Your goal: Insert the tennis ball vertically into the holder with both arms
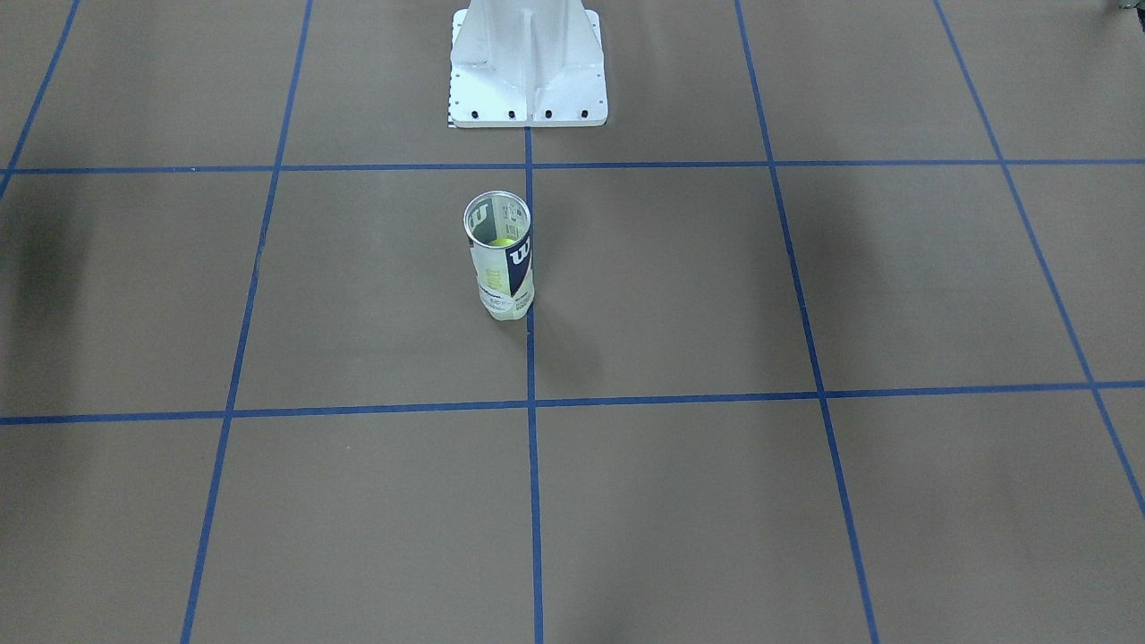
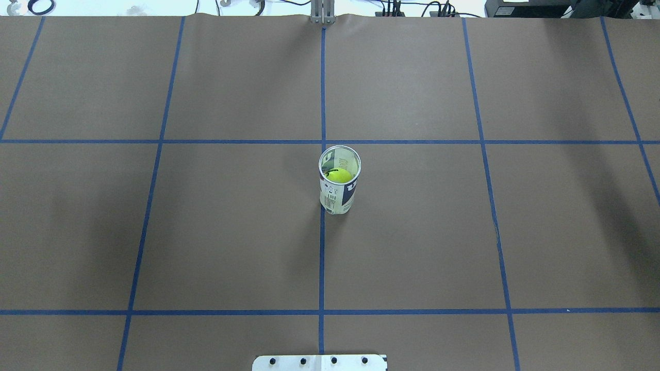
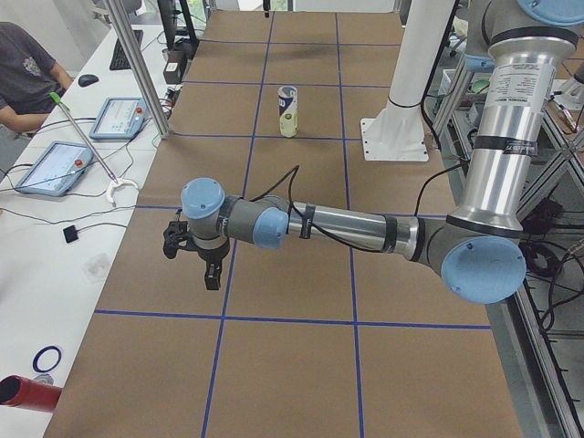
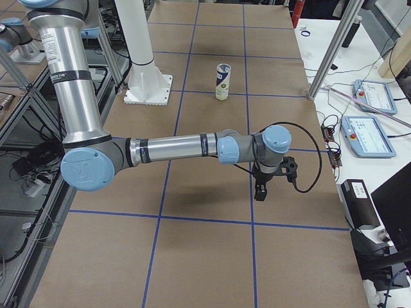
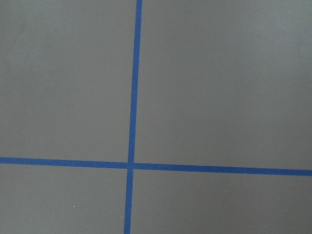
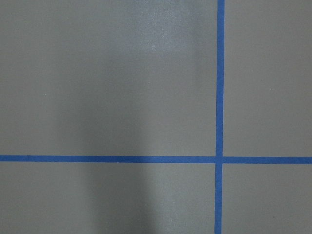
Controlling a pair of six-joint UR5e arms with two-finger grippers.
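**Fig.** Paper-covered table (image 2: 232,232) with white pedestal base (image 1: 528,72). The left gripper (image 3: 192,263) and right gripper (image 4: 273,181) hung well out to either side of the base; their jaws were parted wide. The tennis-ball can (image 2: 338,188) stood upright near the base's front, with the tennis ball (image 2: 340,175) inside. Insertion appeared complete, so any further motion should stay clear of the can.

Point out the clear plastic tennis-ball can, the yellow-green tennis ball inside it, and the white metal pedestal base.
Clear plastic tennis-ball can (image 2: 337,195): overhead exterior view, labelled side wall.
Yellow-green tennis ball (image 2: 340,175): overhead exterior view, visible top.
White metal pedestal base (image 1: 572,103): exterior front-facing view, flat foot plate.
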